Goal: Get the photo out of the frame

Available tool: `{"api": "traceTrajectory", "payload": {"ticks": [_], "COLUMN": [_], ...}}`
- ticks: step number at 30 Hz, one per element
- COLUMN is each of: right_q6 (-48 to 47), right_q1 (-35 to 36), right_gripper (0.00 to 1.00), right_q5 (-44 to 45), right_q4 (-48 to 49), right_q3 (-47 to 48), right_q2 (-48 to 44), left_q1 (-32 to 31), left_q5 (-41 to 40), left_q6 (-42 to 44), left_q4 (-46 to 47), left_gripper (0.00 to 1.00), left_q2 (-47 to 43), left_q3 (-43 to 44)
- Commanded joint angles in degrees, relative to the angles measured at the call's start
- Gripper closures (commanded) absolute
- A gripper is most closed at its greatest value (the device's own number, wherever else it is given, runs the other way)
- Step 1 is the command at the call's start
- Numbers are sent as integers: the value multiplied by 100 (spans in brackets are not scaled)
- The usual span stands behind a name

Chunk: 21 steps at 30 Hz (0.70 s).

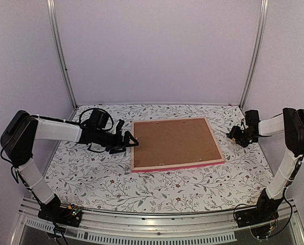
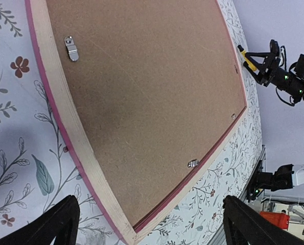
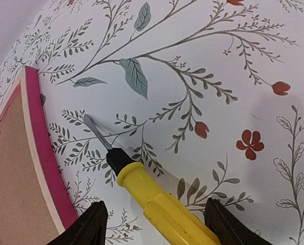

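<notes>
The frame (image 1: 182, 166) lies face down on the floral table, its pink border showing along the near edge. A plain brown backing board (image 1: 174, 143) fills it, so the photo is hidden. My left gripper (image 1: 129, 143) hovers open at the frame's left edge; in the left wrist view its fingers (image 2: 60, 224) straddle the near corner of the frame (image 2: 65, 117) without touching. My right gripper (image 1: 232, 135) sits just right of the frame. Its fingers (image 3: 93, 224) stand apart on either side of a yellow screwdriver (image 3: 162, 204), whose blade points at the frame's pink edge (image 3: 44, 153).
Several small metal tabs (image 2: 71, 47) (image 2: 193, 163) sit on the backing board (image 2: 152, 87) near its edges. The floral tablecloth (image 1: 157, 191) surrounds the frame. Metal posts (image 1: 62, 56) and pale walls close in the back and sides.
</notes>
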Motion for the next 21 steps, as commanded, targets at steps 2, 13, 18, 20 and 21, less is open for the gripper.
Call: {"api": "traceTrajectory", "payload": {"ticks": [2,13,18,20,21], "right_q6": [-108,-307,-407,-410,-421], "right_q1": [102,455,620,620,627], "right_gripper": [28,15,14,13,13], "right_q5": [260,1105,1447,1497,1524], "right_q4": [-248,-728,-934,-973,-998], "right_q3": [130,312,379,379,388], "right_q2": [-192,-224,-229,-233,-231], "left_q1": [60,58,55,54,53], "left_q5": [55,61,52,58,61], "left_q6": [45,55,59,61,58], "left_q4": [102,89,88,90,86], "left_gripper": [1,1,1,1,1], "left_q2": [84,125,126,133,127], "left_q3": [99,134,126,129,124]}}
